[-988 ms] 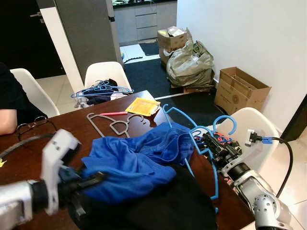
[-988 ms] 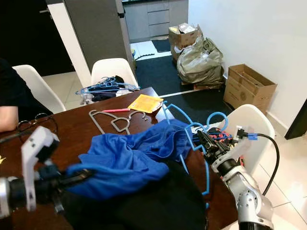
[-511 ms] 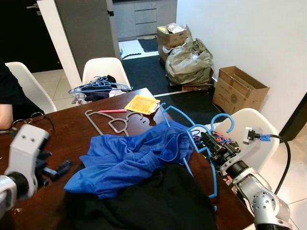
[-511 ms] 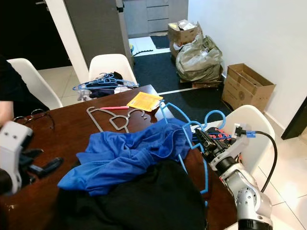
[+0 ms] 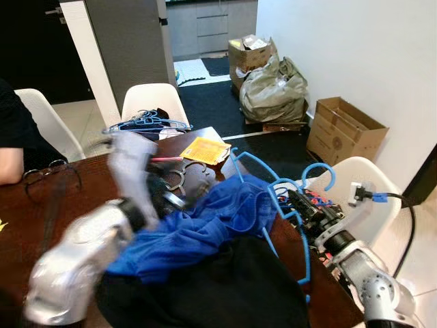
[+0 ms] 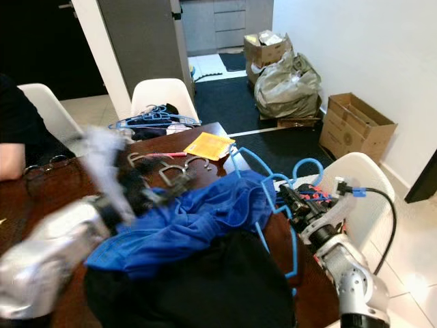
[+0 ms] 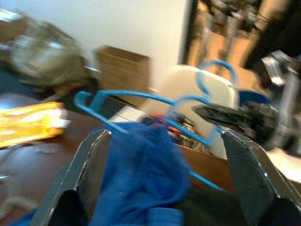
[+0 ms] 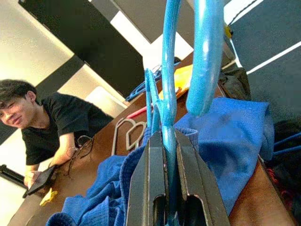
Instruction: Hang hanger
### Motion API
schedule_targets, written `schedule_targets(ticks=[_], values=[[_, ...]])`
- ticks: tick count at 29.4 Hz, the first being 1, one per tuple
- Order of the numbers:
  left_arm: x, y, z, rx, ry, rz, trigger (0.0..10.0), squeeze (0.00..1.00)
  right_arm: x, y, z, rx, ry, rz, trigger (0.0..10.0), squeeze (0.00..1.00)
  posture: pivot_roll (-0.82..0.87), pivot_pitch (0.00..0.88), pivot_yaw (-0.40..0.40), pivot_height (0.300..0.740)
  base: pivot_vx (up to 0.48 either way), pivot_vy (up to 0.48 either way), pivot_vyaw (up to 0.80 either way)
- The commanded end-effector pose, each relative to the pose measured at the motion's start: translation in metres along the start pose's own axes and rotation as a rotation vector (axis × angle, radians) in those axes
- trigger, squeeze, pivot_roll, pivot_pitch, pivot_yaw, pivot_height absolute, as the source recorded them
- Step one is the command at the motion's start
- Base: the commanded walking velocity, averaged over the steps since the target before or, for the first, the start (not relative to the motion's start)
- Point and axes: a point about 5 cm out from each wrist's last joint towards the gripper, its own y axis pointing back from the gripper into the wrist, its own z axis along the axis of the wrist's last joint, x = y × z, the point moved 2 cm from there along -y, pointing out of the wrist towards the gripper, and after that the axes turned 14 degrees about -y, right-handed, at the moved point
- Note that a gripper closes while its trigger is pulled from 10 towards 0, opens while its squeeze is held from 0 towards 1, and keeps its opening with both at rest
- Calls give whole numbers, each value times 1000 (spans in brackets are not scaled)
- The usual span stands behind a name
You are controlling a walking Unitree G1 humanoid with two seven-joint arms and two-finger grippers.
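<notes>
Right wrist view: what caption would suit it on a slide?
Right gripper clamped on a blue hanger, above blue clothing on the table.

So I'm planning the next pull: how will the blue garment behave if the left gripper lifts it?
Probably floppy: the blue garment lies crumpled in soft folds. It looks light, thin fabric. It may drag, since it is threaded on the blue hanger that the right gripper clamps, and overlaps the black cloth.
</notes>
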Motion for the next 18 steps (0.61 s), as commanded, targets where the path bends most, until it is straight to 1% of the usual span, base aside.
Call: schedule_targets(ticks=[1, 2, 3, 4, 5, 7, 8, 9, 10, 12, 13, 15, 18], values=[[-2, -3, -11, 48, -34, -43, 10000, 0, 1, 0, -1, 5, 0, 3, 10000, 0, -22, 0, 45, 731, 0, 0, 0], [-5, -5, -17, 75, -40, -73, 10000, 0, 1, 0, -1, 6, 4, 1, 10000, 0, -22, 0, 45, 731, 0, 0, 0], [-5, -5, -17, 75, -40, -73, 10000, 0, 1, 0, -1, 6, 4, 1, 10000, 0, -22, 0, 45, 731, 0, 0, 0], [-7, -5, -26, 118, -70, -115, 10000, 0, 0, 1, 0, 5, 8, -1, 10000, 0, -29, 0, 50, 731, 0, 0, 0], [-6, -3, -38, 184, -122, -134, 10000, 0, 0, 2, 0, 2, 12, -3, 10000, 0, -33, 0, 49, 731, 0, 0, 0], [-3, 0, -54, 284, -213, -164, 10000, 0, 0, 2, 0, 1, 22, -6, 10000, 0, -38, 0, 53, 731, 0, 0, 0], [-3, 0, -54, 284, -213, -164, 10000, 0, 0, 2, 0, 1, 22, -6, 10000, 0, -38, 0, 53, 731, 0, 0, 0], [-3, 1, -57, 317, -238, -181, 10000, 0, 1, 2, -1, 1, 25, -8, 10000, 0, -39, 0, 51, 731, 0, 0, 0], [-3, 1, -57, 317, -238, -181, 10000, 0, 1, 2, -1, 1, 25, -8, 10000, 0, -39, 0, 51, 731, 0, 0, 0], [-3, 3, -60, 348, -273, -205, 10000, 0, 1, 2, -1, 2, 26, -9, 10000, 0, -37, 0, 51, 731, 0, 0, 0], [-3, 3, -60, 348, -273, -205, 10000, 0, 1, 2, -1, 2, 26, -9, 10000, 0, -37, 0, 51, 731, 0, 0, 0], [2, 2, -62, 361, -370, -185, 10000, 0, 1, 2, -1, 0, 24, -10, 10000, 0, -38, 0, 53, 731, 0, 0, 0], [4, 1, -60, 345, -364, -164, 10000, 0, 1, 1, -1, 0, 24, -10, 10000, 0, -38, 0, 53, 731, 0, 0, 0]])
